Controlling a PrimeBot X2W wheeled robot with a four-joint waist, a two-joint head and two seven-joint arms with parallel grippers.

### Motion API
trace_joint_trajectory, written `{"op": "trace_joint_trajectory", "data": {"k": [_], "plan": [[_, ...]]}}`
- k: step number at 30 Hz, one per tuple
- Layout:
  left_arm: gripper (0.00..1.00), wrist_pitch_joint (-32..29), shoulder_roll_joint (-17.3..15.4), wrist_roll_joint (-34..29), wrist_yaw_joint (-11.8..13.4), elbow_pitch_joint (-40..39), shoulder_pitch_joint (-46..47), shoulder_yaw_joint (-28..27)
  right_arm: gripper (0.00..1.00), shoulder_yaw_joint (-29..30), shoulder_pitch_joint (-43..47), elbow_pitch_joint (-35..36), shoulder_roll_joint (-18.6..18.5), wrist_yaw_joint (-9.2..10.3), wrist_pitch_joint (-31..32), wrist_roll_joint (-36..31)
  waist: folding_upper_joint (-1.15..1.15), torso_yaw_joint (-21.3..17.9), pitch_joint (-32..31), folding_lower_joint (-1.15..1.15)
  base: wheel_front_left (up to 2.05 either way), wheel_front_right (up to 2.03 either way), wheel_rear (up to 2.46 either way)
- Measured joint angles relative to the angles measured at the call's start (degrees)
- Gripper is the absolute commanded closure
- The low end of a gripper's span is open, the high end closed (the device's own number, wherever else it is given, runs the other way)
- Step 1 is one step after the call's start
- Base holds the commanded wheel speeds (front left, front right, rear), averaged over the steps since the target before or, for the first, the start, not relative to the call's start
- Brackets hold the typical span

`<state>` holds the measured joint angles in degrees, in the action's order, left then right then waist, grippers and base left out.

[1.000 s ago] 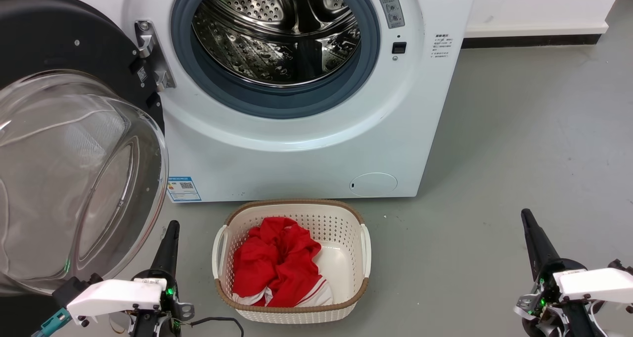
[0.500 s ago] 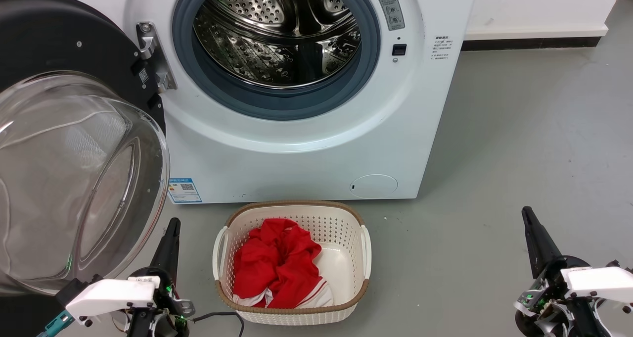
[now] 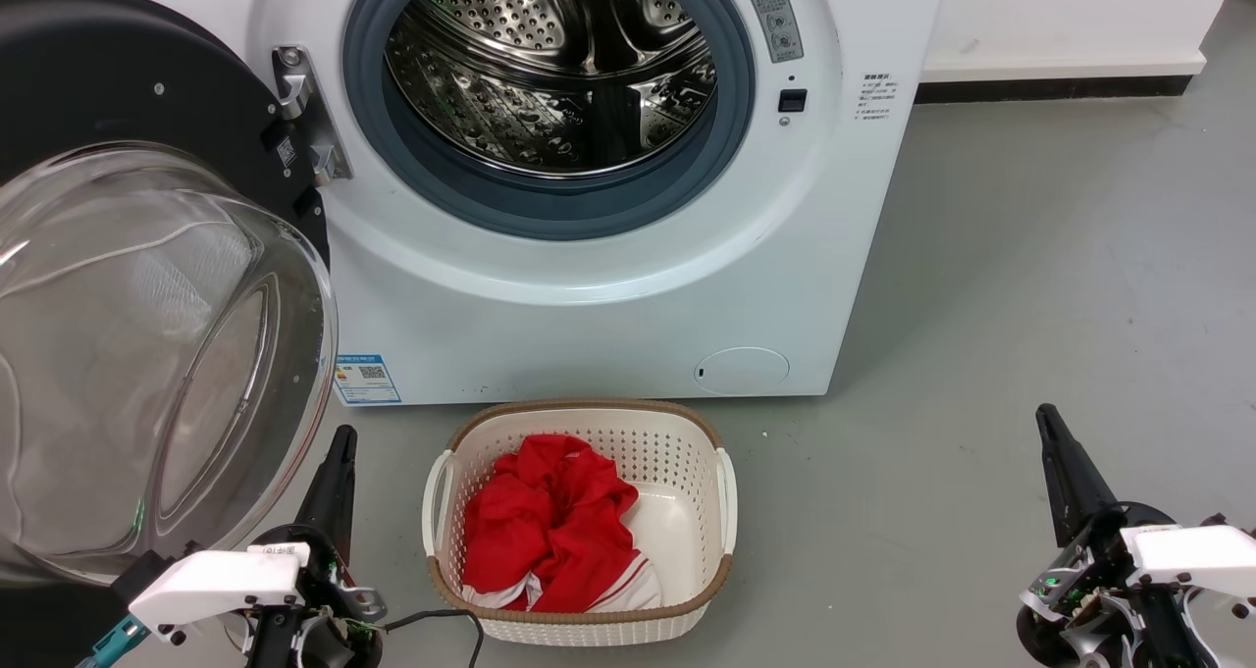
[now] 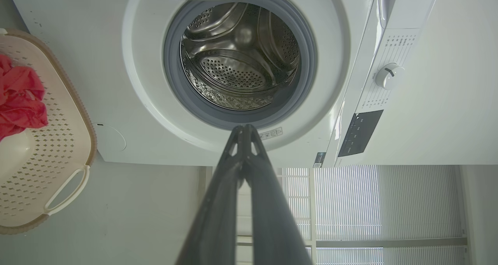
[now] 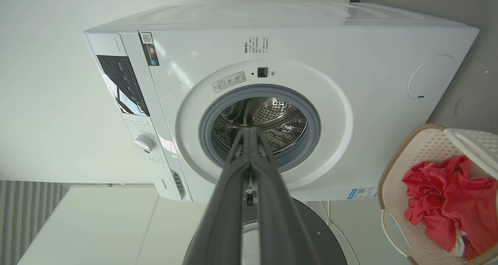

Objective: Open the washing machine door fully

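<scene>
The white washing machine (image 3: 608,295) stands ahead with its steel drum (image 3: 559,70) exposed. Its round black door (image 3: 108,89) hangs swung wide to the left on the hinge (image 3: 304,119), the clear glass bowl (image 3: 147,354) bulging toward me. My left gripper (image 3: 343,437) is shut and empty at the lower left, just right of the bowl's rim and apart from it. At the lower right my right gripper (image 3: 1046,415) is shut and empty over the floor. Both wrist views look at the machine (image 4: 128,62) (image 5: 311,51) past shut grippers (image 4: 244,127) (image 5: 252,129).
A cream perforated laundry basket (image 3: 687,442) holding red cloth (image 3: 549,521) sits on the grey floor right before the machine, between my two grippers. A white wall with a dark skirting (image 3: 1050,81) runs at the back right. Grey floor (image 3: 1030,285) lies to the machine's right.
Both grippers are nearly where they were in the head view, and the right fingertips sit higher. The scene has slid down a few pixels. The door stays as it was.
</scene>
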<state>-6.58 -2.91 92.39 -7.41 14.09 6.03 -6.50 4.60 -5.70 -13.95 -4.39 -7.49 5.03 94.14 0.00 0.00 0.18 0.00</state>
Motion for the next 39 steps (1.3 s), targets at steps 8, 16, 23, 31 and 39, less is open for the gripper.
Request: {"op": "trace_joint_trajectory", "data": {"k": [8,16,23,31,39], "plan": [[1.00,0.00,0.01,0.00,0.00,0.00,0.01,0.00,1.00,0.15,-0.01,-0.01,0.15,0.00,0.07,-0.09,0.00,0.00,0.00,0.00,0.00,0.00,0.00],[1.00,0.01,0.01,0.00,0.00,0.01,0.01,0.00,1.00,0.32,-0.01,-0.02,0.30,0.00,0.13,-0.27,0.00,0.00,0.00,0.00,0.00,0.00,0.00],[1.00,0.00,0.01,0.00,0.00,0.01,0.01,0.00,1.00,0.44,-0.02,-0.03,0.41,0.00,0.32,-0.41,0.00,0.00,0.00,0.00,0.00,0.00,0.00],[1.00,0.01,0.01,0.00,0.00,0.01,0.01,0.00,1.00,0.56,-0.02,-0.04,0.49,0.00,0.41,-0.43,0.00,0.00,0.00,0.00,0.00,0.00,0.00],[1.00,0.01,0.01,-0.01,0.00,0.01,0.01,0.00,1.00,0.69,-0.03,-0.05,0.58,0.00,0.56,-0.62,0.00,0.00,0.00,0.00,0.00,0.00,0.00]]}}
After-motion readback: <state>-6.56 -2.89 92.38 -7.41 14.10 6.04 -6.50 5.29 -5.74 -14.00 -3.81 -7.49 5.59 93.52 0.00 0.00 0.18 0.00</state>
